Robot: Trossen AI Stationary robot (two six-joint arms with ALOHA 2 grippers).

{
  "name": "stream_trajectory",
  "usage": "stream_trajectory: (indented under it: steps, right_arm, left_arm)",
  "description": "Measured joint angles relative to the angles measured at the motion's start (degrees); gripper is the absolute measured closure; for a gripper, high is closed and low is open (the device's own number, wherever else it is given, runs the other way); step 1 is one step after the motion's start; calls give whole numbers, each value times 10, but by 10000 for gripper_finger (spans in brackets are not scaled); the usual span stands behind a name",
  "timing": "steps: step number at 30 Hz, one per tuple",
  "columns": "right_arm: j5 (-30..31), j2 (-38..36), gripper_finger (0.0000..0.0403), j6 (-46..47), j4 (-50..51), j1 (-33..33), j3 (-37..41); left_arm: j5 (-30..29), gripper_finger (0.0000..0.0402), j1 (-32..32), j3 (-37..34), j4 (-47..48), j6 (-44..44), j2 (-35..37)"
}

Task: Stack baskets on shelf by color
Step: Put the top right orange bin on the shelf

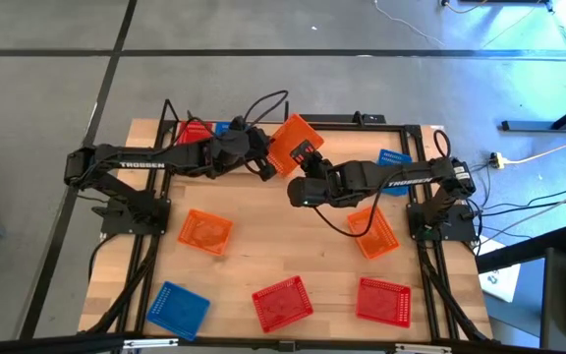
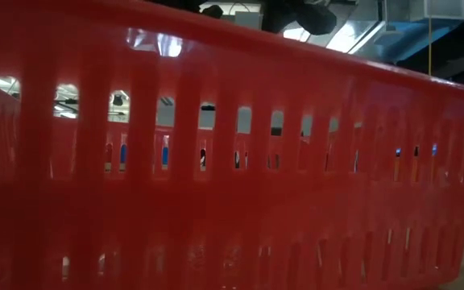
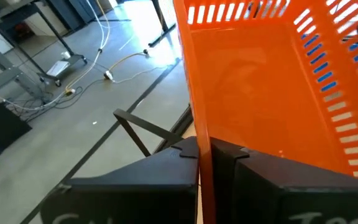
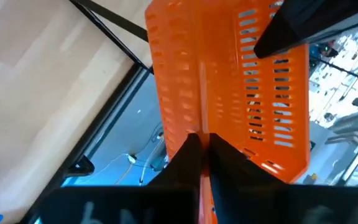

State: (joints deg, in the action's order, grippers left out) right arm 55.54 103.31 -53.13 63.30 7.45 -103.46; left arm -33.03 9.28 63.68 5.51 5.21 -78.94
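Both clenched on one orange basket (image 1: 294,138): left end effector (image 1: 265,157) on its near wall, right end effector (image 1: 300,187) on another edge. Risk: opposing pulls twisting, dropping it.

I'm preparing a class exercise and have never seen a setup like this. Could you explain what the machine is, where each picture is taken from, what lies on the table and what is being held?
Two dark robot arms work at a wooden table. One picture looks down from above; one sits at table height, blocked by a red plastic mesh basket; two come from wrist cameras.

Both the left gripper and the right gripper are shut on one raised orange plastic mesh basket, each pinching a wall.

On the table lie two more orange baskets, three red ones and some blue ones.
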Motion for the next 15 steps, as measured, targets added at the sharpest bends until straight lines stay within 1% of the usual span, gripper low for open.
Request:
stream_trajectory:
  steps: [2, 4, 9, 12, 15]
  right_arm:
    - [-11, 0, 392, 1, 0, 1, 0]
    - [-17, 0, 379, 11, -1, 1, 0]
    - [-13, -1, 341, 48, -6, -8, 0]
    - [-12, -1, 321, 49, -10, -12, 0]
    - [-11, -1, 308, 28, -10, -12, -1]
  left_arm:
    - [3, 401, 0, 0, 1, 0, 0]
    - [12, 401, 0, 0, 2, -1, 0]
    - [9, 401, -4, 0, 2, -2, 0]
    - [7, 401, -6, 0, 1, -2, 0]
    - [6, 401, -7, 0, 3, -4, 0]
